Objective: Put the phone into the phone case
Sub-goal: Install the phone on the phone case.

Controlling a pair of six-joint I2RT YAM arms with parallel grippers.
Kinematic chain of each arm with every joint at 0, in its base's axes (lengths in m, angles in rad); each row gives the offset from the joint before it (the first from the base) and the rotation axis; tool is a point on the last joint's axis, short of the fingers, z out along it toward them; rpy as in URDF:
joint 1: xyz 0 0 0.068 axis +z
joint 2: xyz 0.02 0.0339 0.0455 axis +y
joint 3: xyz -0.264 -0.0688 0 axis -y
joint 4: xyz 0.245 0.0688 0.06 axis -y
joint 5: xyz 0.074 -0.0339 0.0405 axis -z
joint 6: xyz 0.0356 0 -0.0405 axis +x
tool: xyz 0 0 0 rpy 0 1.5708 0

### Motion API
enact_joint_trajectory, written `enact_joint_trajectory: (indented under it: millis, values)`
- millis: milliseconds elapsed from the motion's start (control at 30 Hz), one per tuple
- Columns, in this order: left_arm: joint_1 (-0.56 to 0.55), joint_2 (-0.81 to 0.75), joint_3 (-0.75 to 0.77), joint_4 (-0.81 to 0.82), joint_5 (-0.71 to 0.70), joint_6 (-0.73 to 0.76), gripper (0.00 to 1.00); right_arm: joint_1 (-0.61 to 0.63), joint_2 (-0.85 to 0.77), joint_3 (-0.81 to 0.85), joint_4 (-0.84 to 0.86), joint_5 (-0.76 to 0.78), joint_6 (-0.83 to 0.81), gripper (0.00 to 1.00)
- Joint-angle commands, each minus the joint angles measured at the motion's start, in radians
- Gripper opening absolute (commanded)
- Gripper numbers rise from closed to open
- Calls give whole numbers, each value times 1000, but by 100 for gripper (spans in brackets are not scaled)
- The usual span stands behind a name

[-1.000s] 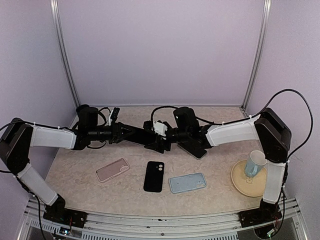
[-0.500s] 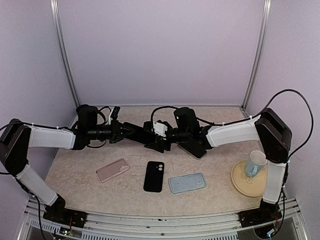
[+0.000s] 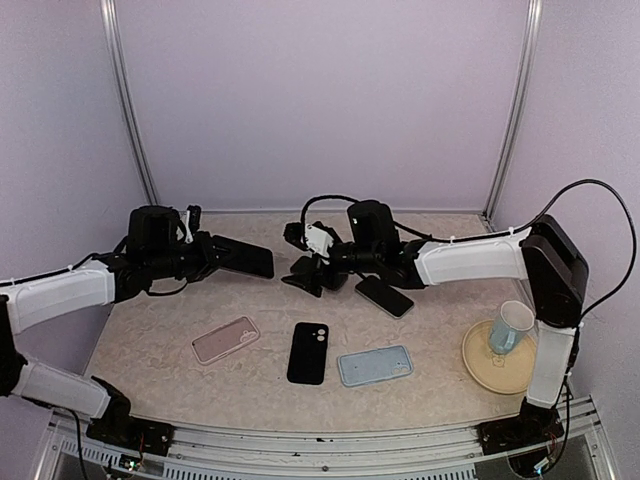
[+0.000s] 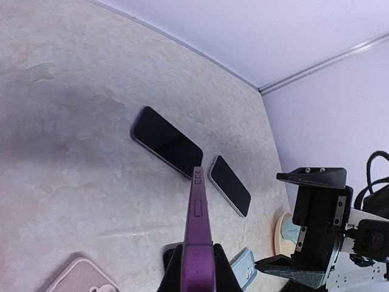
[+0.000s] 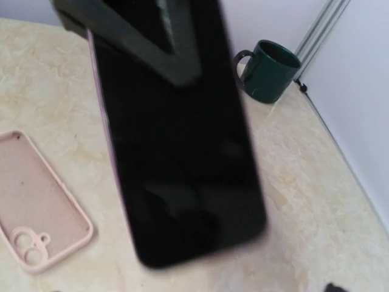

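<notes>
Lilac walls (image 3: 320, 100) enclose beige tabletop (image 3: 160, 322); left fingers (image 4: 171, 277) clamp purple phone (image 4: 197, 237), right fingers (image 4: 310, 177) wide.

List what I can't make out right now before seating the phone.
- Right wrist view: the held phone is blurred and covers the middle of the frame, hiding the part of the table behind it.
- Left wrist view: the pink case is cut off by the bottom edge.
- Top view: the black item is too small to tell phone from case.

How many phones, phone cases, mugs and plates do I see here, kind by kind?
Phones: 3 (purple phone in left tool, large phone, small phone)
Cases: 3 (pink case, black case, blue case)
Mugs: 2 (pale blue mug, green mug)
Plate: 1
Total: 9
</notes>
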Motion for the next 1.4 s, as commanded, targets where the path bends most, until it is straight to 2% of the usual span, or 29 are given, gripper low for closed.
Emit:
enact_joint_trajectory:
  millis: [0,167,333,633,933,1367]
  values:
    - [0,-141,-45,-131,-225,-94,0,-7,-33,32,-43,-5,91,96]
    - [-29,-265,-100,-198,-317,-218,0,-7,-16,87,-87,8,171,100]
    - [-72,-316,-147,-255,-386,-323,0,-7,19,139,-113,68,274,100]
    - [-137,-378,-210,-327,-492,-457,0,-7,84,202,-164,91,377,100]
    - [-231,-360,-252,-355,-564,-551,0,-7,135,245,-208,93,414,100]
    - [-270,-317,-304,-287,-610,-601,0,-7,149,248,-214,76,423,100]
